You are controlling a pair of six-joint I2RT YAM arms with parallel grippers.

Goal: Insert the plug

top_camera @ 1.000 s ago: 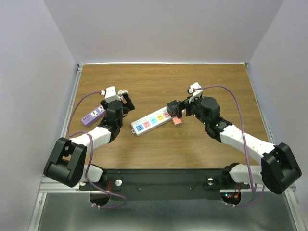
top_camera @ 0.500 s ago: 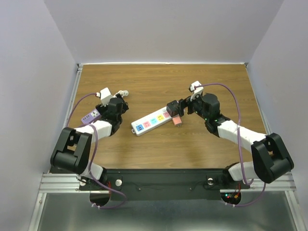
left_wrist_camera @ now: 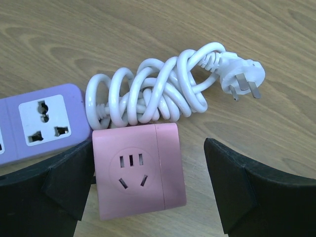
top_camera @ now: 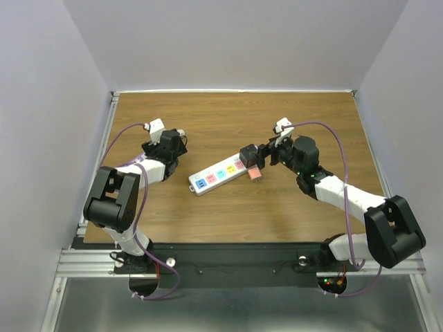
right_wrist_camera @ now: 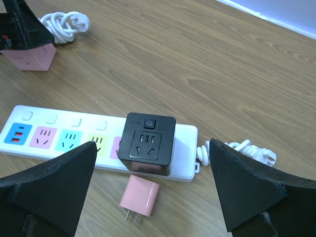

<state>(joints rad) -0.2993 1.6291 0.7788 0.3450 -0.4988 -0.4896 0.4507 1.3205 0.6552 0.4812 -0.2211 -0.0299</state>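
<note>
Pink plug [right_wrist_camera: 140, 196] lies loose just before the right gripper [right_wrist_camera: 151, 147], whose jaws gape wide; beyond it sits the black adapter [right_wrist_camera: 147, 136] on the strip [right_wrist_camera: 49, 134]. The left gripper [left_wrist_camera: 148, 145] gapes too, straddling a pink cube [left_wrist_camera: 140, 173].

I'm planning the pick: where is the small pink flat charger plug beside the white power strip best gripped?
Take the small pink charger plug by its rectangular body, across the two long side edges, from straight above. It lies flat on the wooden table, prongs at the end away from the white power strip.
</note>
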